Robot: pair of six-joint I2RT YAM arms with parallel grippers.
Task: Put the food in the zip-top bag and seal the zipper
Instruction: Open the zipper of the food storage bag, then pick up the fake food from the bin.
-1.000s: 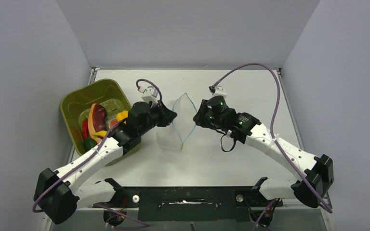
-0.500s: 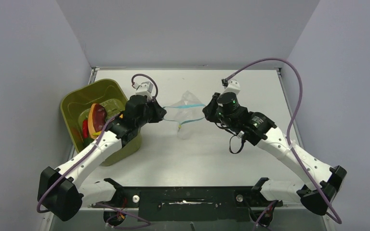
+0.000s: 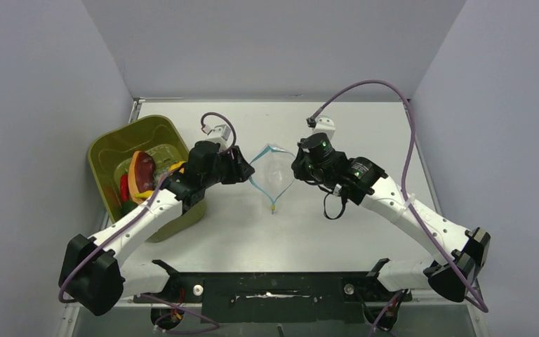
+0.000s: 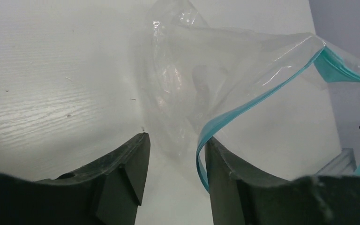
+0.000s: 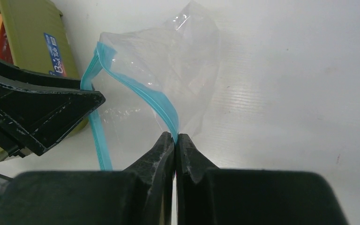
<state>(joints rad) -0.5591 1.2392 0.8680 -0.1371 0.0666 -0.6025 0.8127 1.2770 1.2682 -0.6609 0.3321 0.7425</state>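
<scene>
The clear zip-top bag (image 3: 274, 174) hangs above the table between my two grippers, its mouth gaping in a loop. Its light-blue zipper (image 3: 259, 189) rims that loop. My right gripper (image 5: 176, 136) is shut on the zipper (image 5: 161, 108) at the bag's (image 5: 183, 56) right edge. My left gripper (image 4: 175, 143) stands open at the bag's (image 4: 187, 79) left edge. The zipper (image 4: 243, 108) runs loosely along the inner face of its right finger (image 4: 225, 164). The food (image 3: 140, 175), red, yellow and orange pieces, sits in the olive-green bin (image 3: 123, 140) at the left.
The olive-green bin (image 5: 33, 37) stands close behind my left arm (image 3: 154, 210), near the table's left edge. Grey walls close in the white table (image 3: 365, 126) at the back and on both sides. Purple cables arch over both wrists.
The left gripper has opened and let go of the bag's edge. The bag, stretched flat between the grippers half a second ago, now sags with an open mouth. Both grippers came slightly closer together.
</scene>
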